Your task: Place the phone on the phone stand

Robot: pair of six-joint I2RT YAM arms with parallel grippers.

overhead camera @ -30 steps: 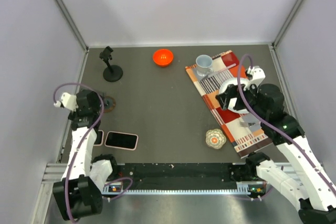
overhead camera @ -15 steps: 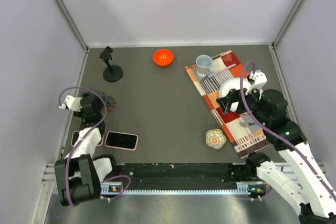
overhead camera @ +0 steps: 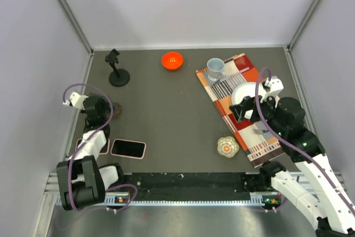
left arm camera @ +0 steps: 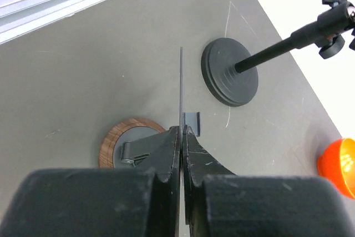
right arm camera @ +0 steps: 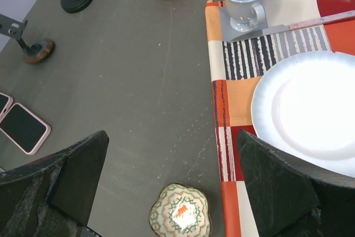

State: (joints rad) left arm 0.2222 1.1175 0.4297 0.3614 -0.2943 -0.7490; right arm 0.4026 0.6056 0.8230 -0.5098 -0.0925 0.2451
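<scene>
**A:** Where's the phone?

**B:** The phone [overhead camera: 128,148] lies flat and screen-up on the desk [overhead camera: 166,109], at the near left. A second phone [right arm camera: 4,102] sits just beside it, partly under the left arm. That makes two phones, and neither is lifted.

**A:** And the stand?

**B:** There are two candidates. A wood-based stand [left arm camera: 133,147] with a small metal bracket is near the phones. A black stand [overhead camera: 118,74] on a round foot is further back. I can't say for sure which one is meant.

**A:** What about the grippers?

**B:** The left gripper [left arm camera: 182,131] hangs over the wood-based stand. Its fingers are clenched together with the stand's thin metal plate between them. I'd judge it means to move the stand before anything else. The right gripper [right arm camera: 172,133] is released, with its fingers wide apart. It hovers by the striped cloth [overhead camera: 222,84], well apart from the phones and probably just out of the way.

**A:** Anything else?

**B:** One orange bowl [overhead camera: 172,60] and one patterned dish [overhead camera: 227,146] are on the bare desk. One mug [overhead camera: 216,67] and one plate [overhead camera: 247,94] are on the cloth.
</scene>
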